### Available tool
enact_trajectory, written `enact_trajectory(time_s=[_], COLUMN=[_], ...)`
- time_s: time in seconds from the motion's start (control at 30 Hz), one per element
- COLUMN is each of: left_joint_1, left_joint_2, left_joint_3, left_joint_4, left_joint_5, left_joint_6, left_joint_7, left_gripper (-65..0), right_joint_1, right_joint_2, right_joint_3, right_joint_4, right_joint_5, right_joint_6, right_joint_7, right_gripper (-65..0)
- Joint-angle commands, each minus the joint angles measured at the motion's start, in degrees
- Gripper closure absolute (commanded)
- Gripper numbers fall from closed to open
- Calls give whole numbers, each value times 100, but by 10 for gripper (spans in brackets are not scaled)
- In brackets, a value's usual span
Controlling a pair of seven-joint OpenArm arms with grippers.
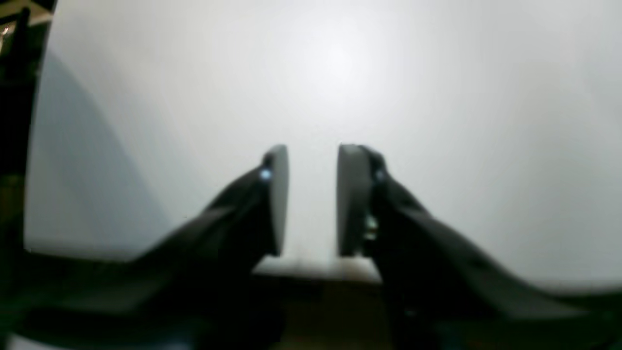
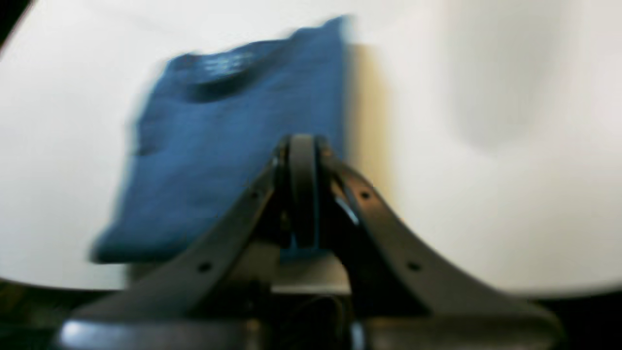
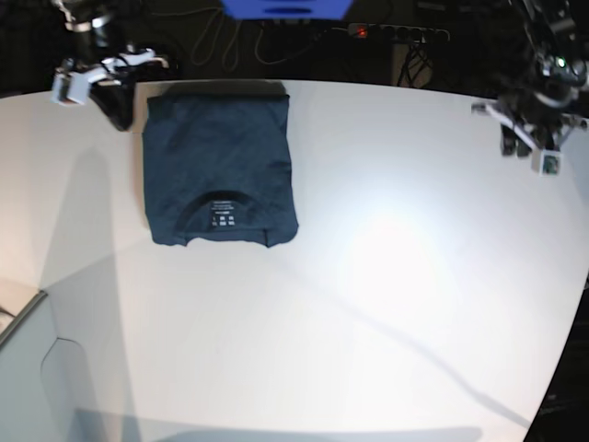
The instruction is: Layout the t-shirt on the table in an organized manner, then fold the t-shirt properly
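The wide, smooth white tabletop (image 3: 386, 276) with its curved edge shows whole only in the base view; each wrist view catches just a patch of it. The left wrist view shows only bare white surface ahead of the left end effector (image 1: 313, 199), whose two pale pads stand a narrow gap apart with nothing between them. The right wrist view, blurred, shows the dark navy-blue cloth t-shirt (image 2: 233, 146) lying just ahead of the right end effector (image 2: 302, 189) and mostly to one side of it; that end effector's pads are pressed together, and whether any cloth is pinched between them cannot be told. In the base view the t-shirt (image 3: 219, 166) lies folded into a neat rectangle close beside the right end effector (image 3: 118, 115), far across the tabletop from the left end effector (image 3: 526, 143). Its neck, with a small white label (image 3: 222, 219), faces away from the right end effector. Dark cables and a power strip (image 3: 396, 33) lie beyond the far edge
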Motion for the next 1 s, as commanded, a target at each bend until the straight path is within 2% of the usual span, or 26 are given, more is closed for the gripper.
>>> enact_trajectory(time_s=[0.0,0.07,0.23,0.33,0.43,0.57,0.73,0.8,0.9,0.97], left_joint_1=[167,440,950,985,958,686,27,-220,-536,-888], left_joint_2=[71,255,625,651,616,326,36,-35,-70,-325], left_joint_3=[-33,-33,20,20,2,73,108,117,301,811], left_joint_4=[212,265,-218,-816,-1555,-2741,-4412,-5027,-6223,-7383], left_joint_5=[-43,-17,-43,-43,-26,-26,-35,9,97,440], left_joint_6=[25,25,25,25,25,25,25,25,25,51], left_joint_7=[-62,-62,-105,-114,-123,-132,-185,-686,-1872,-2637], left_gripper=[-80,0,0,-1,-1,-1,-1,-1,-1,-1], right_joint_1=[-120,-173,-516,-604,-586,-349,363,706,1172,1471], right_joint_2=[1,1,10,27,71,476,942,1091,1320,1372], right_joint_3=[102,251,304,295,295,-74,-540,-874,-1261,-1613], right_joint_4=[-20,-187,-829,-1462,-2235,-3404,-4846,-5470,-6429,-7141], right_joint_5=[111,67,76,76,93,84,76,67,67,-4], right_joint_6=[4,4,4,31,39,39,13,4,-40,-321], right_joint_7=[112,112,112,112,112,165,262,561,1194,1589], right_gripper=[0,0,0,0,0,0,0,0,0,0])
